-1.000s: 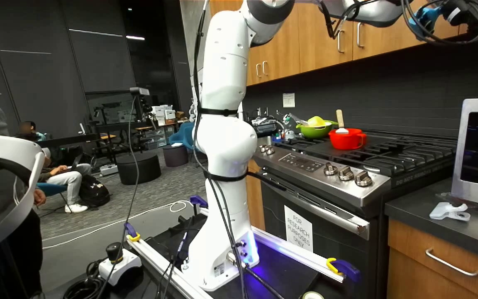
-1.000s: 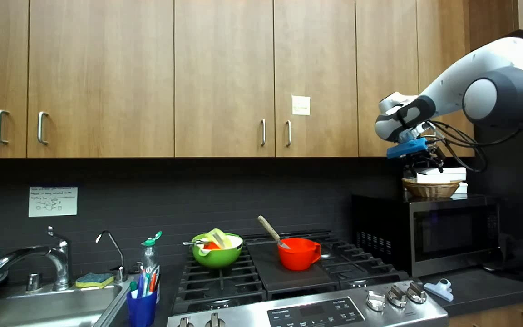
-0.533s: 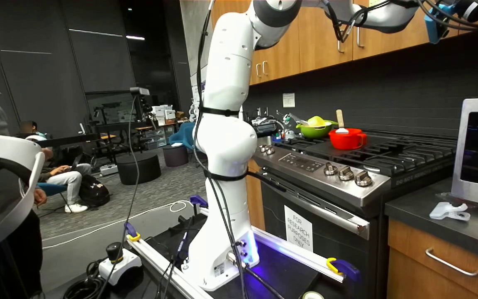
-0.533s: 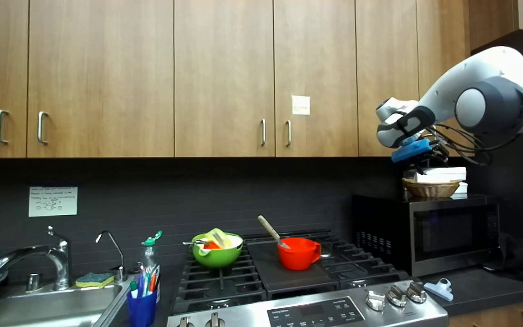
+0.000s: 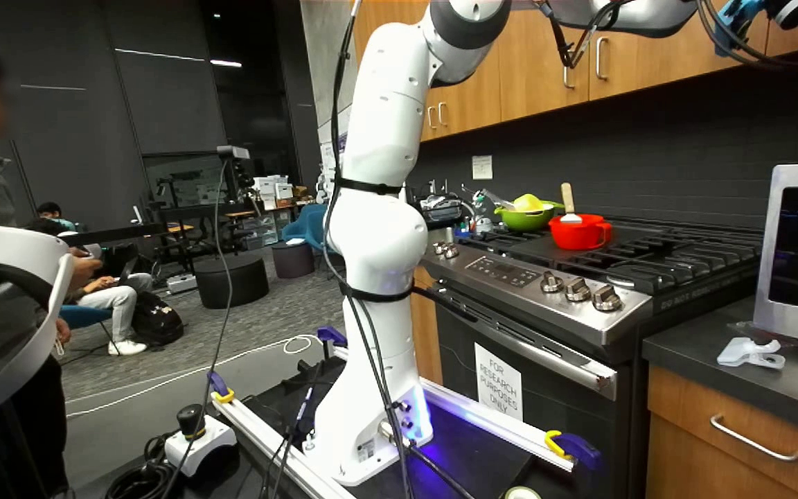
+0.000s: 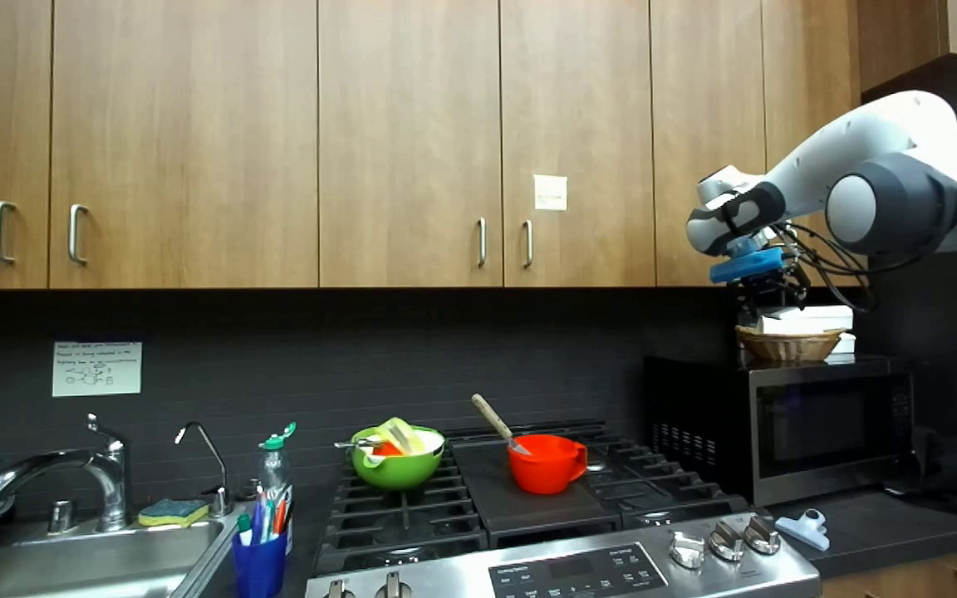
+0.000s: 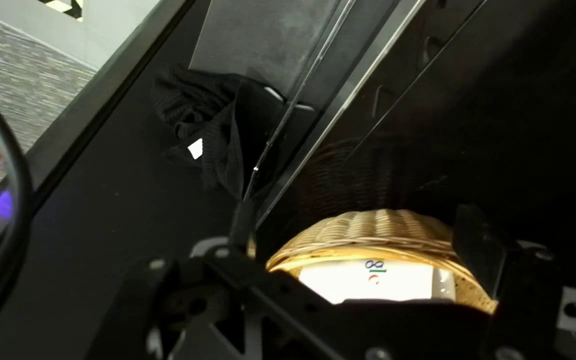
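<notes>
My gripper [image 7: 356,215] stands open, its two black fingers wide apart in the wrist view, with nothing gripped. Beyond and between them lies a wicker basket [image 7: 383,227] holding a white box [image 7: 363,285] with coloured lettering. The gripper body hides the lower part of both. In an exterior view the dark gripper [image 6: 769,306] hangs just above the basket [image 6: 787,347] and white boxes [image 6: 815,318] on top of the microwave [image 6: 831,428]. Whether it touches the box cannot be told. At the upper right of an exterior view, the hand is partly cut off by the frame.
Wooden cabinets [image 6: 707,124] hang close to the arm. On the stove are a green bowl [image 6: 399,472] with items inside and a red pot [image 6: 545,465] with a spatula. A white clip [image 6: 807,528] lies on the counter. Black cloth [image 7: 218,120] lies beside the microwave.
The forearm has come lower and a little to the left in an exterior view. The hand tilted, then levelled back, staying above the basket. Bowl, pot and basket have not moved.
</notes>
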`<action>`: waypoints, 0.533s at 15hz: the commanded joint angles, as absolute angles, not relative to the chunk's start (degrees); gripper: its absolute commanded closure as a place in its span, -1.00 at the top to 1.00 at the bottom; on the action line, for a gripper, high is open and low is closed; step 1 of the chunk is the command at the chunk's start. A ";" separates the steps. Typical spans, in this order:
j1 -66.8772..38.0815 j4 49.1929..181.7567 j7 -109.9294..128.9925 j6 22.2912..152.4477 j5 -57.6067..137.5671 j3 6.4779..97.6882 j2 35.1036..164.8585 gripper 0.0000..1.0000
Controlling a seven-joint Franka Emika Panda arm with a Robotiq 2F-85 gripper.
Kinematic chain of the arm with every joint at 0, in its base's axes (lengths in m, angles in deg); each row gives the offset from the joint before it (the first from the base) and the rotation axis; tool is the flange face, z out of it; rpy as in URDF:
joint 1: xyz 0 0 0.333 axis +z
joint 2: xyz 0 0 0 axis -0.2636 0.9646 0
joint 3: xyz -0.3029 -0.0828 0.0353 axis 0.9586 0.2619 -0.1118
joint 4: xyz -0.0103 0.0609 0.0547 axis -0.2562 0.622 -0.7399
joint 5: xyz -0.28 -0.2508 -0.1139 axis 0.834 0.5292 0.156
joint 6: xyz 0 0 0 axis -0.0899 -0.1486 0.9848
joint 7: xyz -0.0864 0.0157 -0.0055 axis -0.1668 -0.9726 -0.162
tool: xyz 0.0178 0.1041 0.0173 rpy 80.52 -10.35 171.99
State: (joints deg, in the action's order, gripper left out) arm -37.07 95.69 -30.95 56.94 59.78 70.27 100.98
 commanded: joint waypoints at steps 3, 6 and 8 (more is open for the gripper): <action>-39.84 87.78 -15.72 52.07 51.57 70.00 106.00 1.00; -40.84 86.08 -9.82 50.39 52.62 69.95 107.09 1.00; -41.07 85.03 -7.22 50.06 53.90 70.36 107.52 1.00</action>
